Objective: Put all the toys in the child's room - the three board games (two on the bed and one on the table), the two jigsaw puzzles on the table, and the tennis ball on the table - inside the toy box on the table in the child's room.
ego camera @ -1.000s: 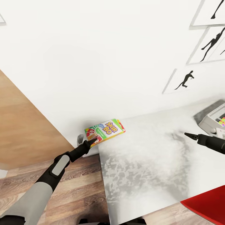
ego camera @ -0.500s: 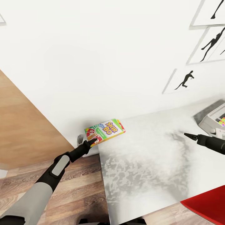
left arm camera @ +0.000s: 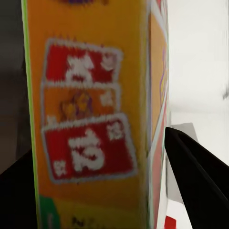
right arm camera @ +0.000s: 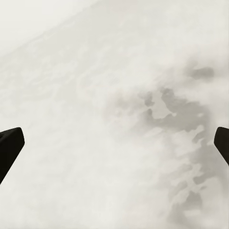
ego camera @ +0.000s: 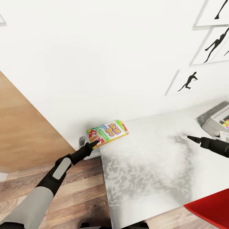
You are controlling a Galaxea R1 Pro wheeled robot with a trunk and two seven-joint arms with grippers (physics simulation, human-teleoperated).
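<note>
The SKIP-BO board game (ego camera: 108,131), a flat yellow, green, red and white box, hangs at the far left corner of the light grey table (ego camera: 149,168). My left gripper (ego camera: 94,144) is shut on its near end. In the left wrist view the box (left arm camera: 90,119) sits between the two dark fingers (left arm camera: 195,183). My right gripper (ego camera: 191,137) hovers open over the table's right part, and its wrist view shows bare table top (right arm camera: 114,95) between wide-spread fingers. The toy box (ego camera: 212,123), a grey tray, is at the right edge with a multicoloured jigsaw puzzle (ego camera: 226,123) inside.
A white wall with black silhouette pictures (ego camera: 190,81) rises right behind the table. A brown wooden panel (ego camera: 22,133) stands at the left over the plank floor (ego camera: 79,197). A red chair (ego camera: 211,208) pokes in at the table's near right corner.
The SKIP-BO box has shifted slightly right and tilted a little in my left gripper. Both arms have barely moved.
</note>
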